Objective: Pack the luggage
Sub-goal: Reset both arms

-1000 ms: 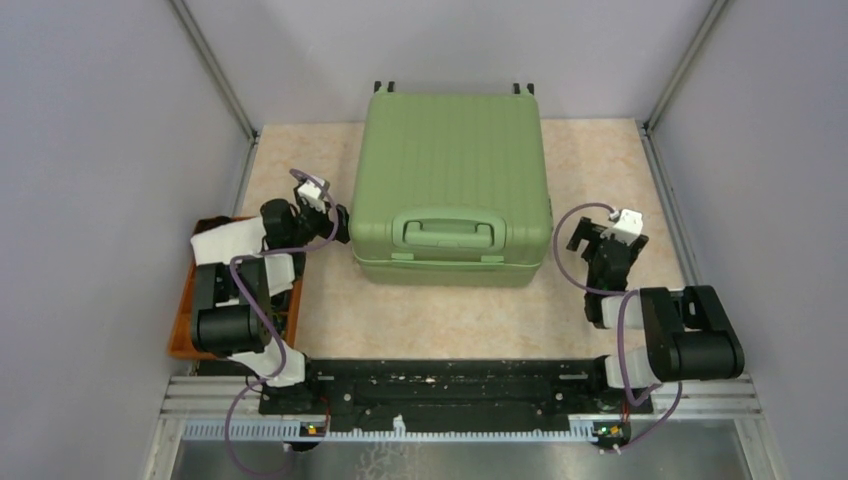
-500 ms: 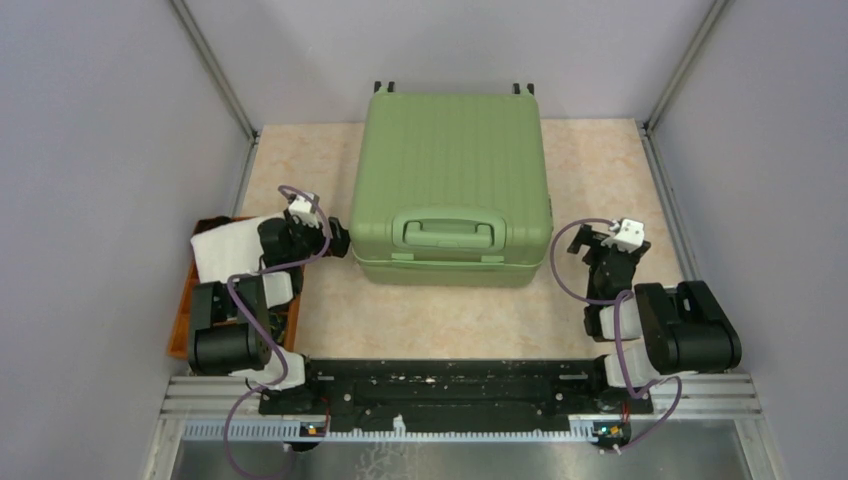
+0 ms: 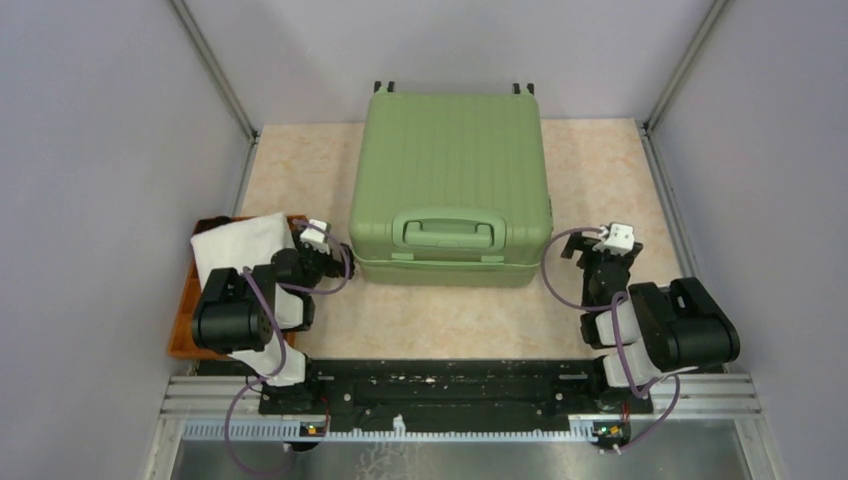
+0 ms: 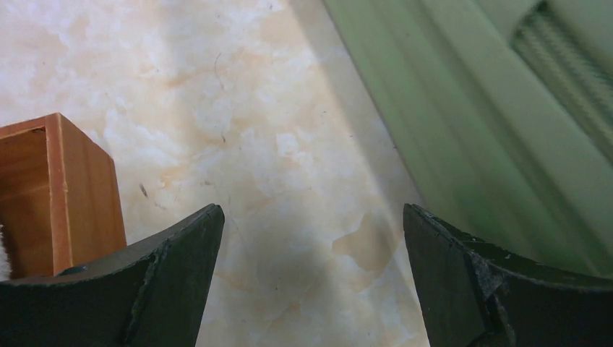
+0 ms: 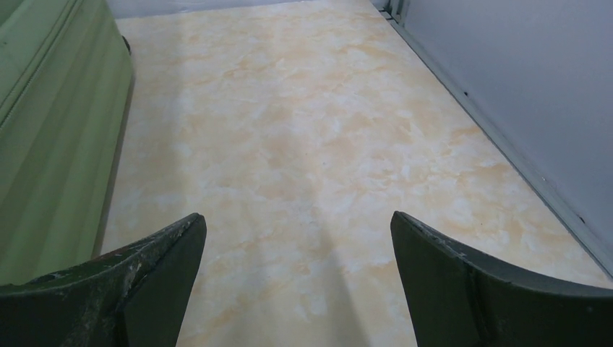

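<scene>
The luggage (image 3: 450, 190) is a large light-green ribbed suitcase lying closed in the middle of the table, its handle facing the near edge. My left gripper (image 3: 330, 258) sits low by the front-left corner of the luggage, open, with only bare tabletop between its fingers (image 4: 312, 210). In the left wrist view the luggage wall (image 4: 506, 130) runs along the right. My right gripper (image 3: 600, 250) hovers low off the front-right corner, open and empty (image 5: 298, 215). The luggage side (image 5: 50, 144) fills the left of the right wrist view.
An orange wooden tray (image 3: 185, 320) stands at the left edge with a folded white cloth (image 3: 240, 243) on it; its corner (image 4: 65, 188) shows beside my left fingers. Grey walls enclose the table on three sides, the right wall (image 5: 520, 87) close to my right gripper.
The left arm has folded back toward its base and lowered. The left gripper slid from the luggage's left side toward its front-left corner, uncovering more of the white cloth.
</scene>
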Controlling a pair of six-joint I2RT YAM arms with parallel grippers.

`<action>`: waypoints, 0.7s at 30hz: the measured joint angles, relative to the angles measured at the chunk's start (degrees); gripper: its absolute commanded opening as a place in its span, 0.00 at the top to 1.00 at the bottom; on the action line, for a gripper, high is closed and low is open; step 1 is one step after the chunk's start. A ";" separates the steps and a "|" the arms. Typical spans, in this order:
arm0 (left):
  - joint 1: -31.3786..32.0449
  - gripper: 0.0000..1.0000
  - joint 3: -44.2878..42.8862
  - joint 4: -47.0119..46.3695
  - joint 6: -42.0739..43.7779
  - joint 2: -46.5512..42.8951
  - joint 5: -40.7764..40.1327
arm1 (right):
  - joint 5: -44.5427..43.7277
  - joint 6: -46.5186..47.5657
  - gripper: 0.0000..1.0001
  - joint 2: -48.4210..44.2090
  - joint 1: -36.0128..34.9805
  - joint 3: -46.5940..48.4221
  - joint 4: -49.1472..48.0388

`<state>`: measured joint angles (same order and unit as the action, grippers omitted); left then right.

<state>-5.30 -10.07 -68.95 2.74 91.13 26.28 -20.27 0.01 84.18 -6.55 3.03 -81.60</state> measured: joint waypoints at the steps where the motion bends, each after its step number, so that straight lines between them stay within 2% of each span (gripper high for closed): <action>1: 0.63 0.01 -0.79 2.14 0.26 0.31 -0.98 | -0.57 0.09 0.01 0.00 -0.31 0.22 0.39; 3: 1.88 0.01 -2.89 4.04 0.81 0.28 -4.04 | -1.62 -0.20 0.01 -0.02 -0.26 1.81 3.41; 8: 3.89 0.01 -4.26 1.86 1.97 0.26 -8.85 | 0.11 -2.08 0.01 -0.04 2.84 6.23 9.09; 21: 3.96 0.01 -4.76 5.20 2.73 -0.26 -10.80 | 1.14 -3.08 0.01 -0.07 3.34 6.25 11.39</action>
<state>-1.34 -14.83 -63.75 5.48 90.87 15.49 -19.14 -3.07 84.12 -3.20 9.28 -70.22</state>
